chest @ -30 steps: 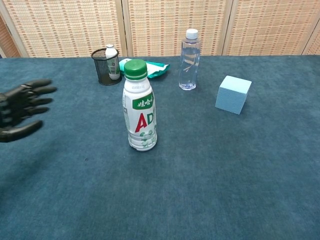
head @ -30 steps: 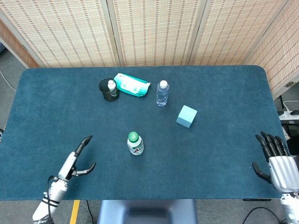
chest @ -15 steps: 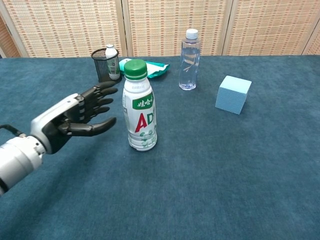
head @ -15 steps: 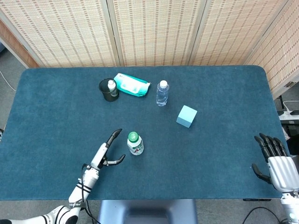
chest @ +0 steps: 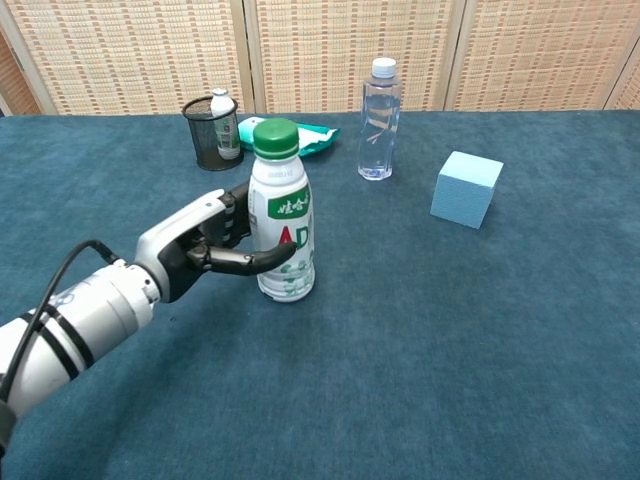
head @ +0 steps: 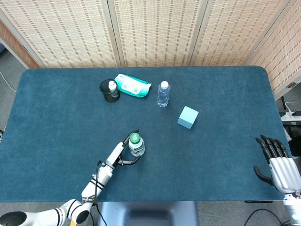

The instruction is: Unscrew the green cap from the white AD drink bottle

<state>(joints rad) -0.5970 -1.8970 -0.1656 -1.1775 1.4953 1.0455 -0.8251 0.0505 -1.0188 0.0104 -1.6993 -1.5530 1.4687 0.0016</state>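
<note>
Since a moment before, my left hand (chest: 205, 245) had reached the white AD bottle (chest: 281, 225) and curled around its body. I judged a firm, upright hold mattered. Its green cap (chest: 276, 138) remained on, bottle mid-surface. My right hand (head: 281, 169) lay open, well apart.

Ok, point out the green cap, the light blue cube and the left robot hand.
green cap (chest: 276, 138), chest view, its side wall.
light blue cube (chest: 466, 189), chest view, front face.
left robot hand (chest: 205, 243), chest view, back of the hand.
</note>
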